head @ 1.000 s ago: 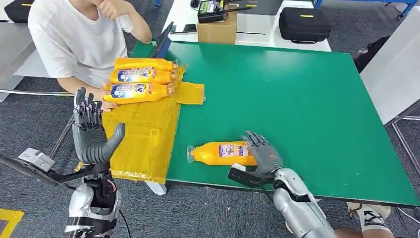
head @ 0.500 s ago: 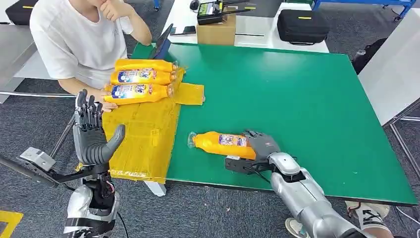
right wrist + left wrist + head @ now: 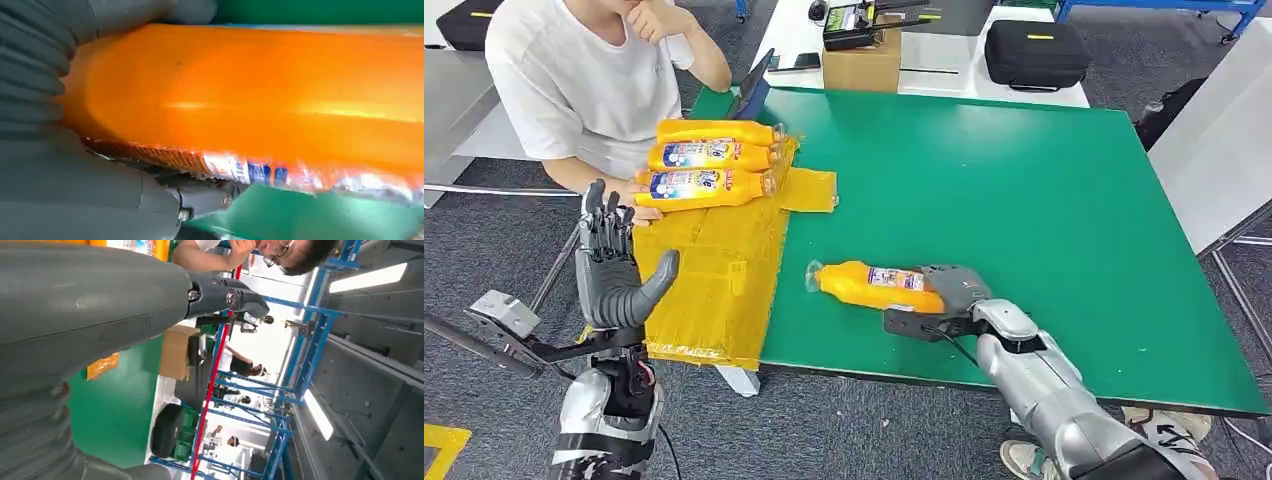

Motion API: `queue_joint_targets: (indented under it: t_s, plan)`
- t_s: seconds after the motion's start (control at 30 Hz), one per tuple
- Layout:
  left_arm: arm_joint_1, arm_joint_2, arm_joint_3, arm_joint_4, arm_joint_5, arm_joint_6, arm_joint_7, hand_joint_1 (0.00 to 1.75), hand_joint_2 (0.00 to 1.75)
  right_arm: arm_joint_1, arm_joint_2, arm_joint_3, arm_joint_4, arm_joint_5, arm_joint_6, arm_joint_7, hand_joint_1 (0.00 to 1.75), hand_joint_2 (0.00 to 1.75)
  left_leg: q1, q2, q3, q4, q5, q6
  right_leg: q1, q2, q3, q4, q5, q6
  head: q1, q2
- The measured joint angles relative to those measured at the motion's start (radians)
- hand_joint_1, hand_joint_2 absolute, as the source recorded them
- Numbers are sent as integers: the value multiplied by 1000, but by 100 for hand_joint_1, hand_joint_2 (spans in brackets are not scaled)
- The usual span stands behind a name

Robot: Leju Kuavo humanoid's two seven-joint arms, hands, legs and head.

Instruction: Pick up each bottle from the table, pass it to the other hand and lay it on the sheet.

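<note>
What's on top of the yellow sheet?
Three orange bottles lie side by side at the far end of the yellow sheet; a person's hand touches the nearest. The sheet beneath them is only partly hidden.

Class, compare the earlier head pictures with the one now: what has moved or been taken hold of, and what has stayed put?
The right hand has closed over the base end of the lone orange bottle on the green table, and the bottle has shifted slightly toward the far edge. The left hand stays raised and open, and the three bottles on the yellow sheet are unmoved.
</note>
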Motion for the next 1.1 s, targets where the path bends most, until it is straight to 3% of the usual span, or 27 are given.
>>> queue_joint_targets:
  t_s: [0.1, 0.23, 0.27, 0.3, 0.33, 0.4, 0.53, 0.7, 0.73, 0.77, 0.8, 0.93, 1.1]
  plan:
    - [2, 6, -9, 4, 8, -2, 0, 0, 175, 66, -1, -66, -42, -180, -50, -159, 175, 175, 0, 0, 0, 0, -1, -1, 0, 0, 1, 0, 0, 0, 1, 0]
    - [34, 13, -77, 26, -159, 22, 51, 0, 175, 253, 28, -156, -265, -249, -239, -205, 175, 175, 0, -1, -4, 0, -2, -1, 0, 0, -2, 0, -1, 0, 0, 0]
    - [46, 13, -104, 37, -214, 36, 46, 0, 175, 280, 34, -174, -319, -247, -269, -199, 168, 175, 0, -1, -6, 0, -2, -1, 0, -1, -5, 0, -1, 0, -1, 0]
    - [57, 11, -128, 49, -250, 49, 37, 0, 175, 304, 44, -187, -370, -245, -281, -190, 171, 175, 0, -1, -7, 0, -1, -1, 0, 0, -7, 0, -1, 0, 0, 0]
    - [65, 8, -148, 57, -266, 57, 31, 0, 175, 330, 48, -198, -416, -253, -288, -193, 155, 175, 0, -1, -7, 0, -1, -1, 0, 0, -7, 0, -1, 0, 0, 0]
    - [88, -2, -197, 75, -284, 63, 23, 0, 175, 399, 61, -236, -532, -315, -311, -246, 141, 175, 0, -3, -9, 0, -2, -1, 0, -2, -7, 0, -1, 0, 1, 0]
    - [117, -22, -254, 108, -191, 40, 28, 0, 175, 472, 99, -278, -710, -417, -302, -325, 124, 175, 0, -1, -11, 0, -2, -1, 0, -1, -10, 0, -1, 0, 0, 0]
    - [135, -23, -292, 129, -152, 33, 39, 0, 175, 541, 124, -285, -825, -440, -273, -334, 120, 175, 0, -1, -11, 0, -3, -1, 0, -2, -10, 0, -3, 2, 0, 0]
    - [138, -23, -299, 129, -152, 32, 40, 0, 175, 547, 129, -285, -833, -443, -271, -335, 133, 175, 0, -1, -11, 0, -3, -1, 0, -2, -10, 0, -3, 2, 0, 0]
    - [139, -24, -304, 129, -152, 31, 41, 0, 175, 552, 132, -285, -839, -443, -270, -337, 166, 175, 0, -1, -11, 0, -3, -1, 0, -2, -10, 0, -3, 2, 0, 0]
    - [141, -25, -309, 129, -152, 30, 42, 0, 175, 555, 136, -285, -845, -443, -269, -339, 175, 175, 0, -1, -11, 0, -3, -1, 0, -2, -10, 0, -3, 2, 0, 0]
    - [153, -23, -343, 122, -178, -13, 32, 0, 175, 558, 150, -283, -846, -451, -231, -346, 175, 175, 0, -2, -12, 0, -3, -1, 0, -2, -9, 0, -3, 2, 0, 0]
    - [152, -14, -422, 101, -218, -59, 15, 0, 175, 538, 180, -191, -756, -337, -225, -395, 175, 175, 0, -1, -12, 0, -3, -1, 0, -2, -10, 0, -3, 2, 0, 0]
